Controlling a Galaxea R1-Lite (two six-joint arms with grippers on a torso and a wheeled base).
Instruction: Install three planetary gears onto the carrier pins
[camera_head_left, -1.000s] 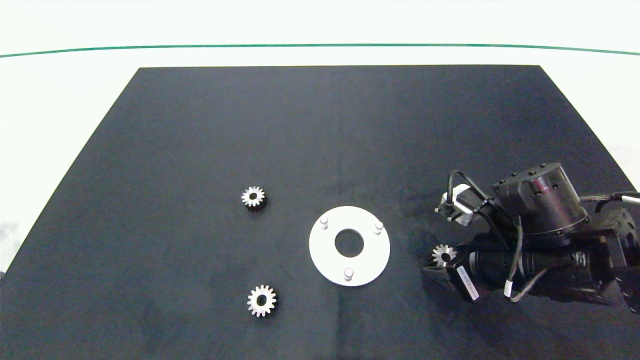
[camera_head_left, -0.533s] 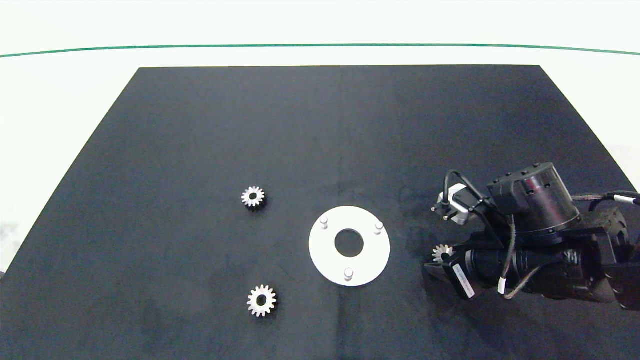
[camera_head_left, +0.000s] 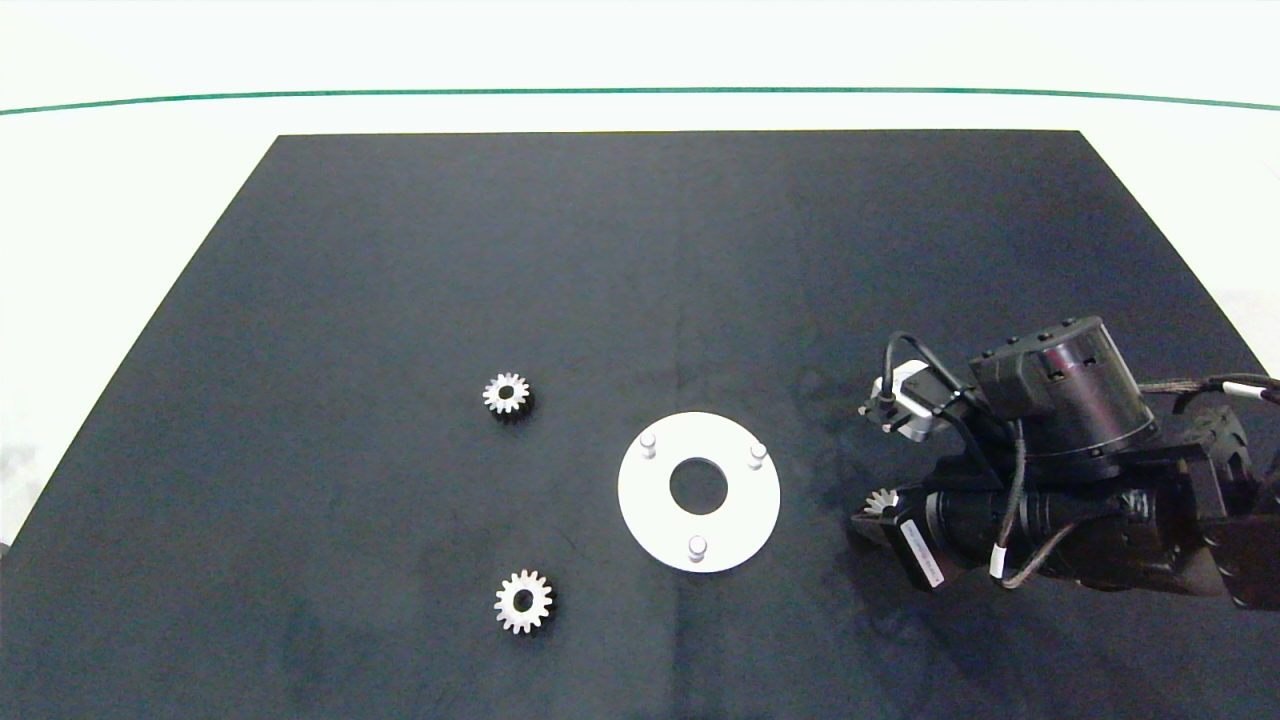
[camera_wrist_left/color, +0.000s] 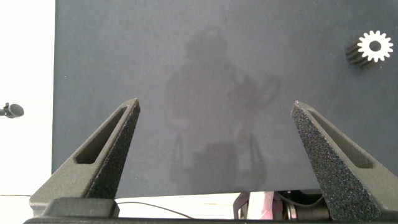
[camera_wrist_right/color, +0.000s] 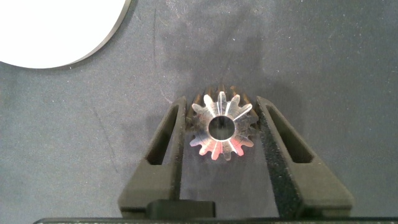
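- Three small silver metal spur gears lie on a black mat (camera_head_left: 400, 250): two free ones left of a flat white disc (camera_head_left: 655, 520), one farther from the camera (camera_head_left: 506, 393), one nearer (camera_head_left: 523, 601).
- Third gear (camera_wrist_right/color: 221, 126) sits right of the disc, well apart from it, clamped between the right gripper (camera_wrist_right/color: 222, 134) and its grey fingers (camera_wrist_right/color: 171, 140), low over the mat.
- Three short whitish round pegs (camera_head_left: 697, 546) stand in a triangle on the disc, all bare.
- Left gripper (camera_wrist_left/color: 214, 112) hangs over bare mat, fingers spread wide, holding nothing; one gear (camera_wrist_left/color: 375, 46) lies off to its side.
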